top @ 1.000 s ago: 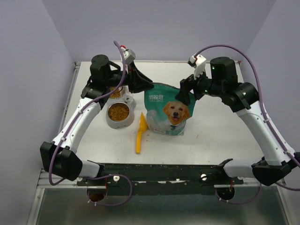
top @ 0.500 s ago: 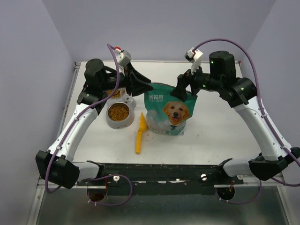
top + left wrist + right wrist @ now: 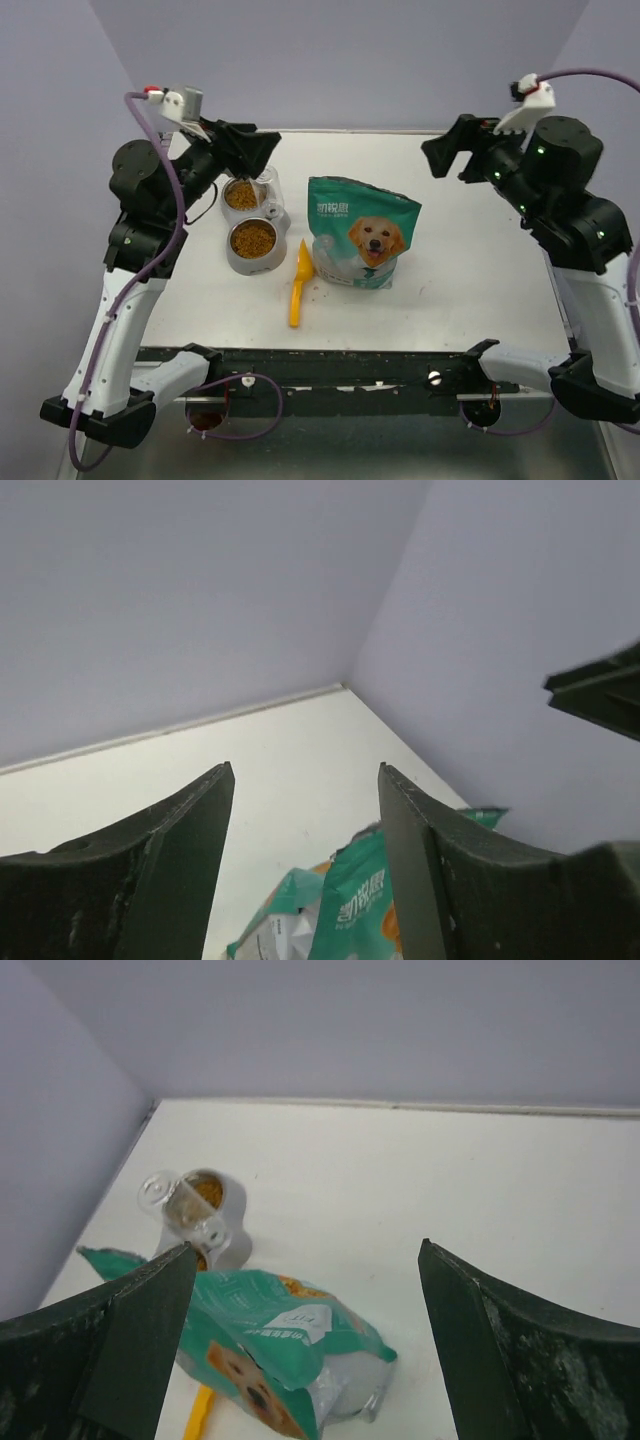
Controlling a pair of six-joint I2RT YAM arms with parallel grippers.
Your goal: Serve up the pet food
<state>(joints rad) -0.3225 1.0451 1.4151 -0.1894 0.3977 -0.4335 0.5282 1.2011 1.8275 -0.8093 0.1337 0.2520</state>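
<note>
I see left gripper (image 3: 243, 150) hanging high over far-left counter (image 3: 480, 280), spread, empty. Right gripper (image 3: 452, 156) high at far right, spread wide, empty. Bag (image 3: 362, 232) upright between them. Pet food (image 3: 253, 239) in grey bowl (image 3: 252, 266) left of bag. Yellow scoop (image 3: 298, 285) flat beside both. White counter, lilac walls (image 3: 350, 60).

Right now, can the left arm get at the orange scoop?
Probably yes. The left claw is open, empty and raised near the feeder. The orange scoop lies flat between the feeder and the dog-food bag, with its handle end free toward the near edge.
</note>
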